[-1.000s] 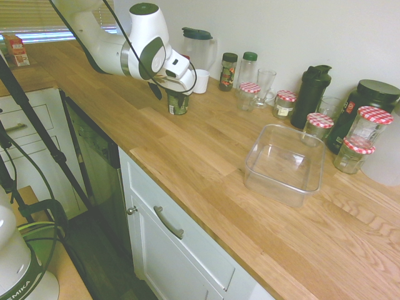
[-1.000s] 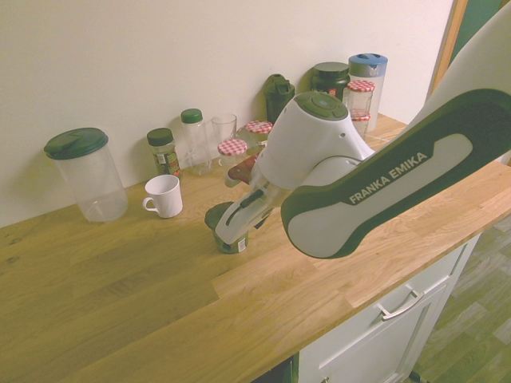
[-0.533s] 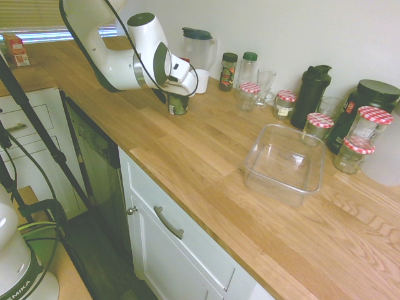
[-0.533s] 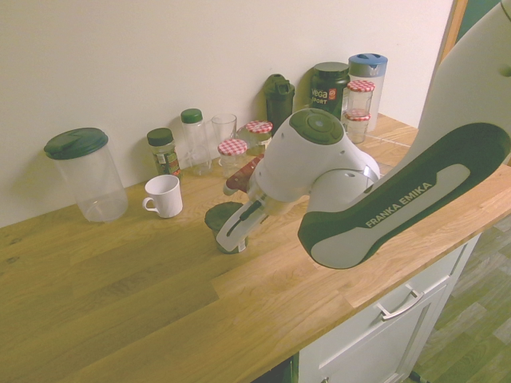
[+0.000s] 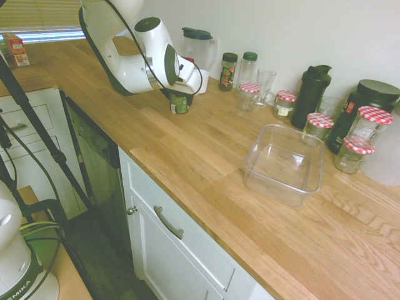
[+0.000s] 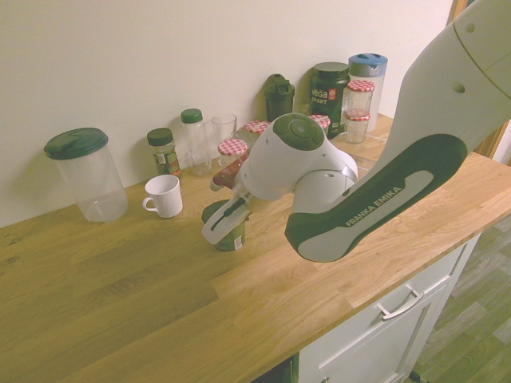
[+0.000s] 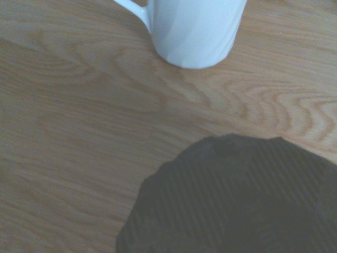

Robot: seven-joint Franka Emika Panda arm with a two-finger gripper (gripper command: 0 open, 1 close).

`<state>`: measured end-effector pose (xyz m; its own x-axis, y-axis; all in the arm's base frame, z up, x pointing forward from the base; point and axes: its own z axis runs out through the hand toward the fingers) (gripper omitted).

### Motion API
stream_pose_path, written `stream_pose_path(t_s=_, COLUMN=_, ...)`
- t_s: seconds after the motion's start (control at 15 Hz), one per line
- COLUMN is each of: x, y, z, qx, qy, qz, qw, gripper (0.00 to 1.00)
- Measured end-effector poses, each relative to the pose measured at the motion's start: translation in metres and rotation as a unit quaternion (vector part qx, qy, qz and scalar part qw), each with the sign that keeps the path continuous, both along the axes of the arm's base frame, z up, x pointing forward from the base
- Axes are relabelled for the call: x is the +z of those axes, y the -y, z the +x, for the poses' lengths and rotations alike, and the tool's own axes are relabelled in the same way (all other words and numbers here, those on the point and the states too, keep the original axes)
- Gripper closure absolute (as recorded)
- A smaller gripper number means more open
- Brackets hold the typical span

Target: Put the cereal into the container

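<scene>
The cereal (image 5: 179, 104) is a small jar with a green label and dark lid, standing upright on the wooden counter in front of the white mug. My gripper (image 5: 180, 94) is down at the jar's top, and in the second exterior view the gripper (image 6: 226, 227) partly covers the cereal (image 6: 234, 238). The jar's dark ribbed lid (image 7: 237, 195) fills the wrist view's lower part. The container (image 5: 275, 187), a clear low rectangular tub, sits empty on the counter well to the right of the jar. In the second exterior view my arm hides the tub.
A white mug (image 5: 201, 81) and a lidded clear pitcher (image 5: 199, 47) stand just behind the jar. Slim bottles (image 5: 229, 70), a glass (image 5: 265, 84), red-checked-lid jars (image 5: 250, 95) and a dark shaker (image 5: 311, 95) line the wall. The counter's front edge lies below the tub.
The hand has stayed about as low and moved a little sideways over the cereal jar as the arm shifted. The jar has stayed in its place on the counter.
</scene>
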<state>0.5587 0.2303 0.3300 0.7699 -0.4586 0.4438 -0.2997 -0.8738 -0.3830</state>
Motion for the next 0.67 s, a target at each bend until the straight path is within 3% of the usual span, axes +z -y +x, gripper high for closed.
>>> stream_pose_path(t_s=0.13, x=-0.001, y=-0.002, z=0.003, qx=0.001, qy=0.002, qz=0.003, qw=1.0, gripper=0.0)
stream_pose_path(t_s=0.2, x=-0.001, y=-0.003, z=0.004, qx=0.001, qy=0.003, qz=0.003, qw=1.0, gripper=1.0)
stream_pose_path(t_s=0.67, x=-0.001, y=-0.014, z=0.0, qx=-0.005, qy=0.003, qz=0.018, qw=1.0, gripper=1.0)
